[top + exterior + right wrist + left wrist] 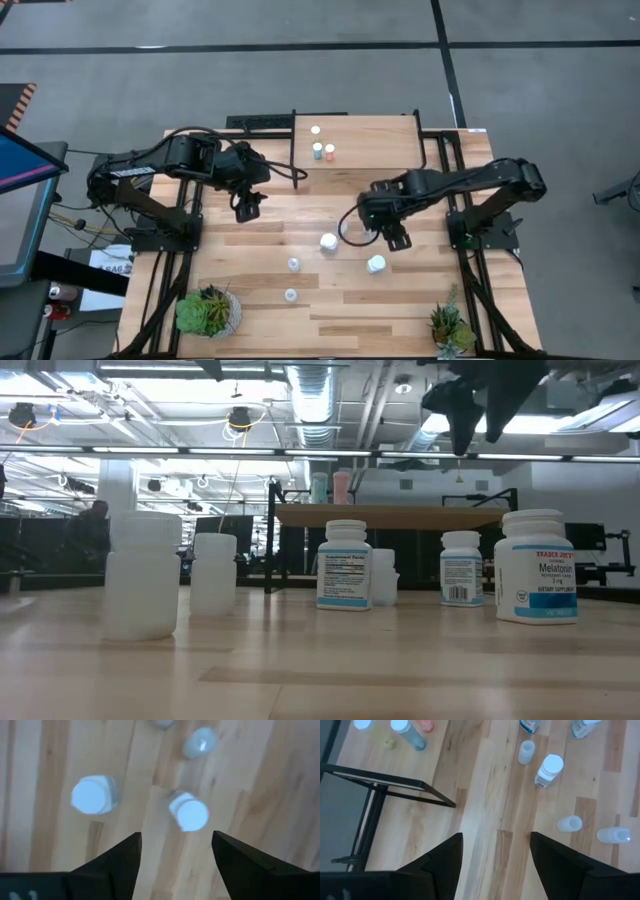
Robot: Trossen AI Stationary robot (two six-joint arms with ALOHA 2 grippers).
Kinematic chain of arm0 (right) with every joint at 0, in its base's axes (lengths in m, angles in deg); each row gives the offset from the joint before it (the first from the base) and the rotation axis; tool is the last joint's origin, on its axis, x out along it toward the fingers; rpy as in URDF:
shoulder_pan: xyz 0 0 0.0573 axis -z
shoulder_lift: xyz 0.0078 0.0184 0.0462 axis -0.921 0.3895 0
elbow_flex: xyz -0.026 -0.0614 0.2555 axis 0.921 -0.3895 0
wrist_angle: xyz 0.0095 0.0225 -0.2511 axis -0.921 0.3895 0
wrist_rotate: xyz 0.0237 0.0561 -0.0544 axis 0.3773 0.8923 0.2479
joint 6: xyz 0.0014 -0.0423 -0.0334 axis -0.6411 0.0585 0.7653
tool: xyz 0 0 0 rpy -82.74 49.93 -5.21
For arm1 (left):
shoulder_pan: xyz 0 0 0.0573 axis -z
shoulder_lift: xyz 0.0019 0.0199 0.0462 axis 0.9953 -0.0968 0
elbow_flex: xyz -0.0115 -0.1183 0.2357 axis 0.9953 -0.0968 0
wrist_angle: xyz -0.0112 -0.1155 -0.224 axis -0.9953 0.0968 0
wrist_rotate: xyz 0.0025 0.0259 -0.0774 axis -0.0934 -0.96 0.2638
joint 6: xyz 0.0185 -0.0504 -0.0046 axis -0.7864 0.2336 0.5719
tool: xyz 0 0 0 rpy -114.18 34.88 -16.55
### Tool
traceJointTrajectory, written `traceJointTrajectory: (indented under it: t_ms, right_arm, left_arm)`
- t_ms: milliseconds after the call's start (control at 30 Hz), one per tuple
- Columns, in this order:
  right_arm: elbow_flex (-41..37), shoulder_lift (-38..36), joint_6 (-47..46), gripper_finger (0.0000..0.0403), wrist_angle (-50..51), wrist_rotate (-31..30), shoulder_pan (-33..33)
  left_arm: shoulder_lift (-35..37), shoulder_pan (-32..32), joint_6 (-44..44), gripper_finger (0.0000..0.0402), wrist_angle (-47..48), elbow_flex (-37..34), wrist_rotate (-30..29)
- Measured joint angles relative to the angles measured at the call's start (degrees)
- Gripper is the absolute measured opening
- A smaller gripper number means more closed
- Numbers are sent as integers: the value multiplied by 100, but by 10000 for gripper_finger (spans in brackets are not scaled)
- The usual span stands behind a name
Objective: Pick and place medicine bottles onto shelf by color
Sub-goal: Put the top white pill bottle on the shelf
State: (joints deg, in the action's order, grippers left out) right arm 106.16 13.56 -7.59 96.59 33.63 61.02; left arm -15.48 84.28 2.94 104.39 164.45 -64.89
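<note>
The shelf [360, 140] stands at the table's far middle. Three small bottles stand on its left part: a yellow-green one [315, 130], a pale blue one [318, 150] and an orange one [329, 152]. Several white-capped bottles stand on the table, among them two larger ones [328, 242] [376, 264] and two small ones [294, 264] [290, 295]. My left gripper [247, 207] [495, 855] hangs open and empty above the table, left of the shelf. My right gripper [397, 240] [175, 855] hangs open and empty above the table, near the two larger bottles [93, 795] [189, 811].
Two potted green plants stand at the near corners, one left [208, 310] and one right [450, 328]. The shelf's black metal leg frame [390, 787] stands close to my left gripper. Bare tabletop lies between the shelf and the standing bottles.
</note>
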Motion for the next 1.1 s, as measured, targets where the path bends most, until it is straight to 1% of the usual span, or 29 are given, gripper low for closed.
traceJointTrajectory:
  t_ms: [167,300,400,467,600,800,1000,1100]
  right_arm:
    - [-93,41,442,302,-91,93,235]
    - [-229,46,1048,325,-576,295,398]
    - [-420,46,1428,334,-979,294,445]
    - [-615,46,1597,336,-1252,330,482]
    - [-996,44,1590,328,-1503,528,598]
    - [-1595,48,1607,315,-1643,416,783]
    - [-1835,46,1634,313,-1852,360,856]
    - [-1920,46,1725,313,-2212,223,852]
  left_arm:
    - [0,0,173,217,2,0,-13]
    - [0,2,249,217,2,0,-13]
    - [0,0,290,217,4,0,-11]
    - [0,0,288,217,3,0,-13]
    - [-2,0,288,217,4,0,-19]
    - [0,2,288,217,4,0,-254]
    - [-1,2,288,217,1,0,-315]
    - [-1,2,290,217,0,0,-314]
